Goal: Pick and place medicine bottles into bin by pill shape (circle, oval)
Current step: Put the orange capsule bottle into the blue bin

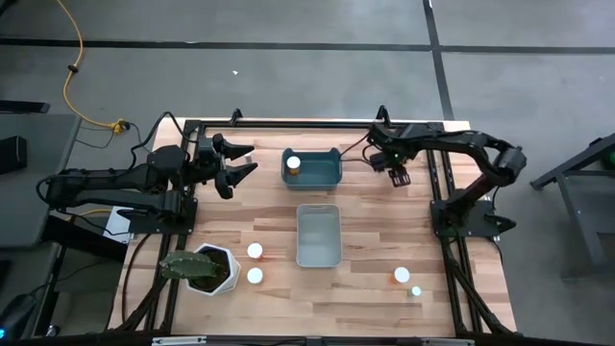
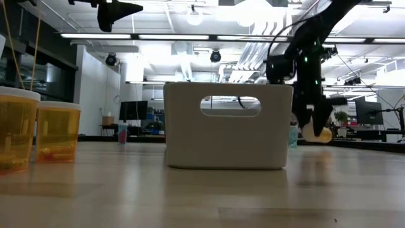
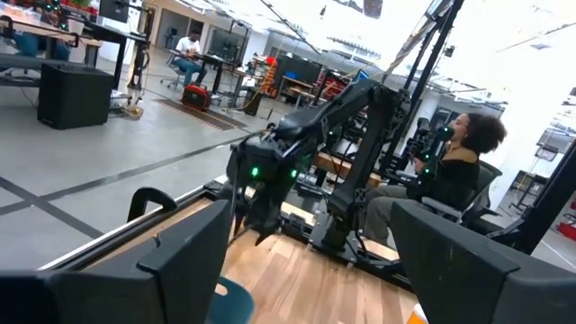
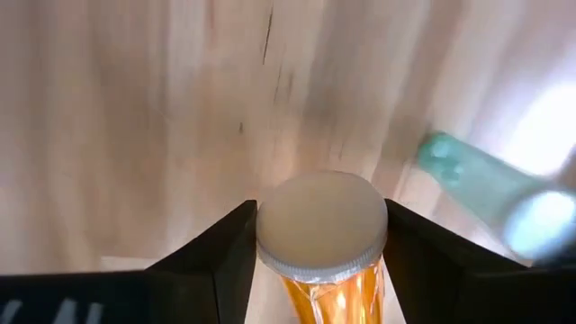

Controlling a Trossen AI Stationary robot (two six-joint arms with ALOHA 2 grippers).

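We count five bottles (image 1: 255, 250) standing loose, one in the far bin (image 1: 311, 166), one clamped in our right gripper (image 4: 321, 236), left gripper (image 1: 240, 163) spread apart.

Two bins sit mid-table: the far bin (image 1: 311, 166) toward the back edge with one bottle (image 1: 293, 163) inside at its left end, the near bin (image 1: 319, 234) just in front of it. Left of the near bin stand two bottles (image 1: 255, 251) one before the other, and beside them, at the front left, the plant pot (image 1: 208, 269). Front right, two more bottles (image 1: 402, 275) stand close together. The left gripper (image 1: 240, 164) hangs left of the far bin, the right gripper (image 1: 399, 173) right of it, a bottle (image 4: 322, 241) between its fingers.
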